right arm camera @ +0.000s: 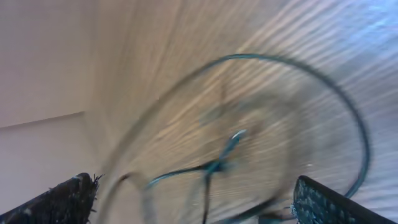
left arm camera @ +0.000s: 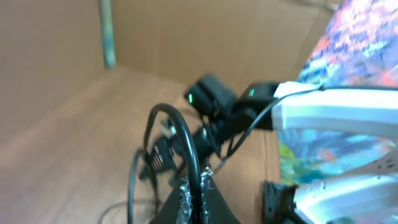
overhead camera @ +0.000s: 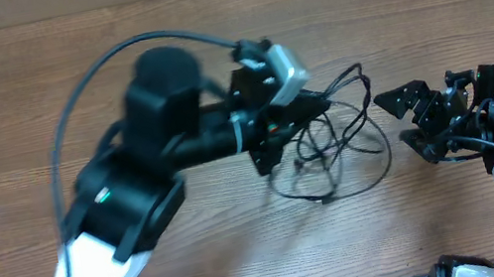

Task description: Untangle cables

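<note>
Overhead: left fingers pinch the cables, right fingers spread.

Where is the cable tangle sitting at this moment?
Overhead, the cables hang looped in the air right of centre, their left edge pinched in the shut left end effector, the open right end effector apart to their right.

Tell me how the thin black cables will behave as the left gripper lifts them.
Probably floppy: the cables hang in loose curving loops in the air. Likely light, being so thin. Pinched by the left gripper, the crossed loops may drag up together rather than one strand alone.
</note>
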Controlling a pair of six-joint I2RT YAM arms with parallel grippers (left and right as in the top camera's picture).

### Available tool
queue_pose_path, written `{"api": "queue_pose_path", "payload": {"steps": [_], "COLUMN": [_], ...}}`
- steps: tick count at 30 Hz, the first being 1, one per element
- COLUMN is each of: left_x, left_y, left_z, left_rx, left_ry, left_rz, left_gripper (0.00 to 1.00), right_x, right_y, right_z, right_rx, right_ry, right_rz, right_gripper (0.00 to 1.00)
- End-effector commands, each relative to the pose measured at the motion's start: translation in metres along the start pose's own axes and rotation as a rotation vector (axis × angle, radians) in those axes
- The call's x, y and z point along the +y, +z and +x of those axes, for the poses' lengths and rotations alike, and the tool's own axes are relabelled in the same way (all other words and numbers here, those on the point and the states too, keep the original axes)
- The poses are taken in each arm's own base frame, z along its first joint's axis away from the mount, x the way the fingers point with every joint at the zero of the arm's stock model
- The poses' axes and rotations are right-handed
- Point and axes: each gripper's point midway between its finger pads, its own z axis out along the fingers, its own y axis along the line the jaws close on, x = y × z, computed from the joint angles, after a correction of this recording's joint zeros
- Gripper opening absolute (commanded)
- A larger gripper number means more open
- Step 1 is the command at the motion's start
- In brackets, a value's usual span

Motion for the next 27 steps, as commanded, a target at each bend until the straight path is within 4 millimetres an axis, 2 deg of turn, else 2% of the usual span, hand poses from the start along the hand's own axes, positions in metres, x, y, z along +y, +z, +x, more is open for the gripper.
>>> {"api": "queue_pose_path", "payload": {"steps": [1,4,6,9,13,14,20,27], "left_x": [-0.008,-0.004,0.001,0.010,0.024,0.030,0.053,0.058], "left_y": [-0.031,-0.046,-0.051,-0.051,-0.044,-0.039,-0.010,0.034], "left_z": [-0.035,-0.047,-0.048,-0.040,-0.024,-0.016,0.011,0.041], "left_rx": [-0.105,-0.151,-0.154,-0.128,-0.067,-0.041,0.045,0.131], "left_ry": [0.075,0.105,0.102,0.077,0.027,-0.004,-0.163,-0.317], "left_rz": [-0.070,-0.157,-0.208,-0.257,-0.293,-0.298,-0.283,-0.136], "left_gripper": [0.04,0.04,0.04,0.04,0.04,0.04,0.04,0.04], "right_x": [-0.005,-0.004,-0.002,0.005,0.034,0.046,0.081,0.101], "right_y": [-0.002,-0.002,-0.002,-0.002,-0.006,-0.009,-0.023,-0.033], "right_z": [-0.006,-0.005,-0.003,0.001,0.013,0.018,0.028,0.029], "right_rx": [-0.034,-0.027,-0.017,0.009,0.080,0.106,0.163,0.167], "right_ry": [-0.052,-0.050,-0.050,-0.063,-0.170,-0.206,-0.303,-0.401], "right_rz": [0.043,0.037,0.023,-0.018,-0.184,-0.253,-0.455,-0.565], "right_gripper": [1.00,1.00,1.00,1.00,1.00,1.00,1.00,1.00]}}
